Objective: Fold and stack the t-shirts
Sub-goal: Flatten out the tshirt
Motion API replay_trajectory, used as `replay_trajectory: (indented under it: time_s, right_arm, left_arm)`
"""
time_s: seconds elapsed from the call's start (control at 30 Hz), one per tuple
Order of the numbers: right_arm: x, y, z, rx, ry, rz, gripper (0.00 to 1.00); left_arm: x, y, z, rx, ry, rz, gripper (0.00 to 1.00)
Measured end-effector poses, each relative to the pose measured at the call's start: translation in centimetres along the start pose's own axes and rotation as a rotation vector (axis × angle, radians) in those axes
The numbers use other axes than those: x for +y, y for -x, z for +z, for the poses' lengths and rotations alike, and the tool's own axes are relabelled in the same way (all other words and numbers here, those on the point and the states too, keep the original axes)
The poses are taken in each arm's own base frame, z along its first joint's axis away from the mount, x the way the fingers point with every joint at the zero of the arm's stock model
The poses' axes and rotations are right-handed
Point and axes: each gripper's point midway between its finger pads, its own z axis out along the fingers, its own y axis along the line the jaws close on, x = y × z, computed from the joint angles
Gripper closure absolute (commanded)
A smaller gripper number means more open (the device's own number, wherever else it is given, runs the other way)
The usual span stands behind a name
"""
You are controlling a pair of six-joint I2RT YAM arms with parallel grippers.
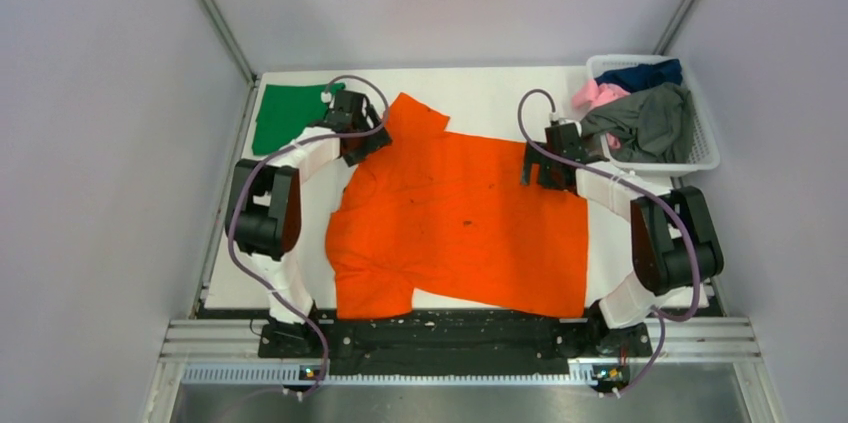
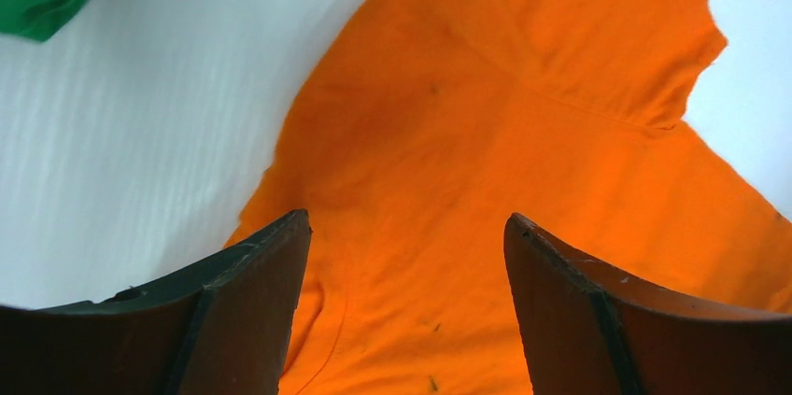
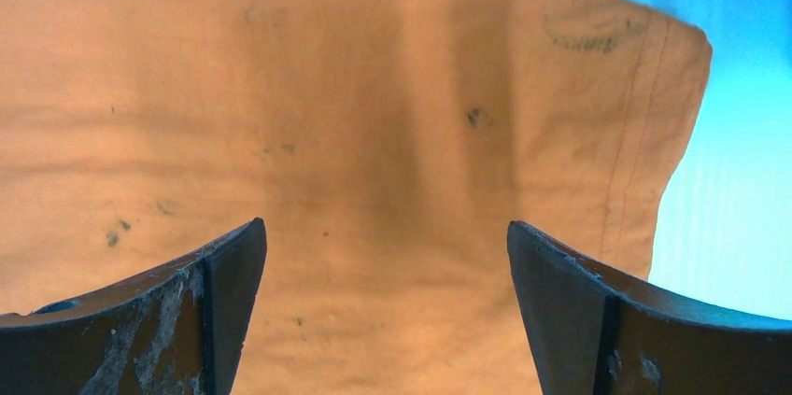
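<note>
Found the orange t-shirt (image 1: 460,223) spread nearly flat over the middle of the white table (image 1: 480,93), sleeves toward 9 o'clock, straight hem toward 3 o'clock. Noted bright orange cloth scattered with tiny dark specks, mildly rippled, far sleeve angled out toward 11 o'clock, near sleeve toward 7 o'clock. Spotted the green t-shirt (image 1: 283,115) lying as a flat piece at the table's 10 o'clock corner, just beside the orange one. Counted three more crumpled in the basket (image 1: 706,143) at 2 o'clock: grey t-shirt (image 1: 650,123) bunched nearest, pink t-shirt (image 1: 597,94) at its 10 o'clock, navy t-shirt (image 1: 645,73) at 12 o'clock.

Saw the left gripper (image 2: 406,227) poised over the orange shirt by the far sleeve seam, at 11 o'clock, jaws spread wide and gripping nothing; could not tell about contact with the cloth. Saw the right gripper (image 3: 385,227) over the hem corner at 2 o'clock, jaws likewise spread wide, pinching nothing.

Made out soft, thin fabric, with lines of stitching running along the hem edge and a faint dark smudged mark near that corner. Registered dark wedge-shaped fingers (image 3: 140,320), scuffed and dusted pale on the right gripper. Took the basket for white plastic lattice, the table for plain matte white.
</note>
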Motion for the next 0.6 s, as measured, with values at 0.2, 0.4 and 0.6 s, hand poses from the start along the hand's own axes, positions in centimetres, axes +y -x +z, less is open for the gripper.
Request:
replay_trajectory:
  time_s: [0.2, 0.4, 0.6]
  right_arm:
    - [0.2, 0.4, 1.0, 0.012, -0.008, 0.003, 0.01]
    - [-0.3, 0.5, 2.6, 0.045, -0.026, 0.019, 0.01]
    - [0.6, 4.4, 5.5, 0.024, -0.014, 0.042, 0.01]
  left_arm:
    - [-1.2, 0.2, 3.1, 0.036, -0.020, 0.008, 0.19]
    - [-1.3, 1.9, 5.9, 0.030, 0.019, -0.003, 0.19]
    - [-1.3, 5.1, 7.4, 0.011, 0.008, -0.060, 0.19]
